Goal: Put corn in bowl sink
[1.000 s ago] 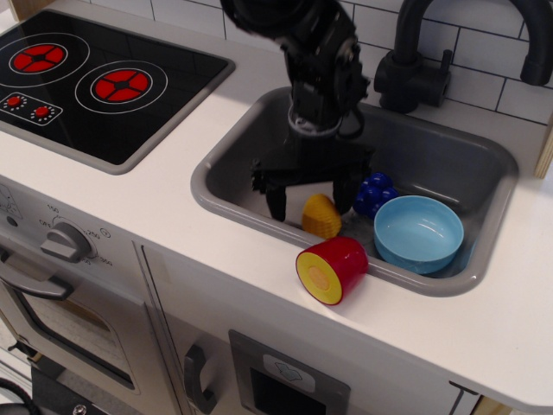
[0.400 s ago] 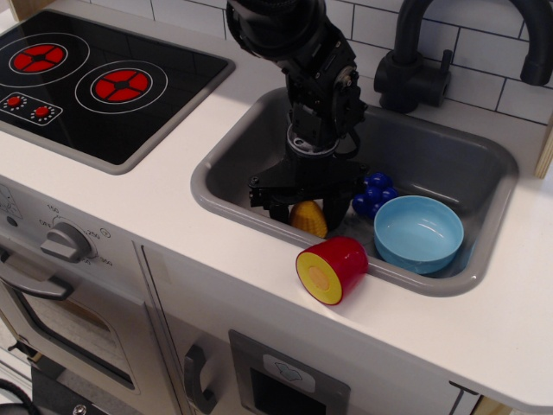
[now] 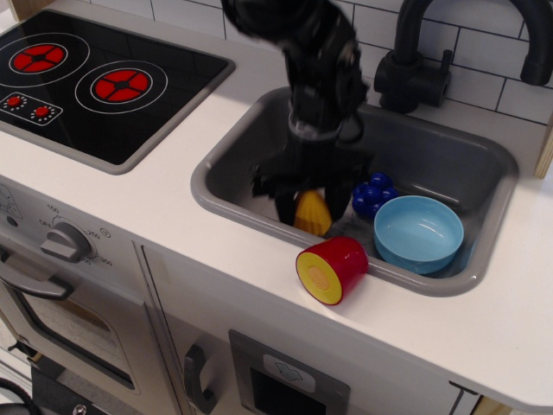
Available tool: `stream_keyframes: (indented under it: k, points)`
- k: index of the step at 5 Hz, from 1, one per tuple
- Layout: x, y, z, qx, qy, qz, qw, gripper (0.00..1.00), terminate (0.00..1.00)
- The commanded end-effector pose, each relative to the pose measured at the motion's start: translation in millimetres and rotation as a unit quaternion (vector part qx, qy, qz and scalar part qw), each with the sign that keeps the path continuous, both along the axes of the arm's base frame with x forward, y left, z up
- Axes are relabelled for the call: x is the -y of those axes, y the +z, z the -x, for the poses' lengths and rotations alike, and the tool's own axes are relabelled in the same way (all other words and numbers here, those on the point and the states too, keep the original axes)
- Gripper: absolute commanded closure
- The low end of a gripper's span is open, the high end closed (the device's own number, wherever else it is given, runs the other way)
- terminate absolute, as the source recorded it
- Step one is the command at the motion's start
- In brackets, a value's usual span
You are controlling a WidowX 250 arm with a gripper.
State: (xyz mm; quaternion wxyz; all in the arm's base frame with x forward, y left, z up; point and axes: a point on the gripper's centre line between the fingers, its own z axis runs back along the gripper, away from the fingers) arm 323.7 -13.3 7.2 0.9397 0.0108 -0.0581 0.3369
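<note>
Sink (image 3: 449, 156): holds corn (image 3: 312, 213), bowl (image 3: 419, 233) at 3 o'clock of corn.
Bowl: empty.
Hand (image 3: 308, 194): clamped on corn.
Change: fingers closed since 1.0 s ago.

Dial markings: small grey numbers ring the round grey plastic oven knob (image 3: 66, 241) on the white front panel at near left; too small and blurred to read.
Other text: no brand, label or sign is legible anywhere else in the scene.
</note>
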Motion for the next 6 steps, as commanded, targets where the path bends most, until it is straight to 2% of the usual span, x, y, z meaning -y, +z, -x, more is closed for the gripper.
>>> stream_keyframes:
  k: [1,2,3,4,6]
  points:
    - [41.6,58.9,-20.7,0.047,0.009,0.039,0.9981,1.0,0.0]
    - [73.3,50.1,-31.7,0.026,0.013,0.046,0.9985,1.0,0.0]
    - [92.6,35.0,-35.5,0.032,0.027,0.062,0.9972,1.0,0.0]
    - [95.3,25.7,-34.2,0.029,0.03,0.048,0.998,1.0,0.0]
    - [84.6,32.6,-31.8,0.038,0.055,0.044,0.9968,1.0,0.0]
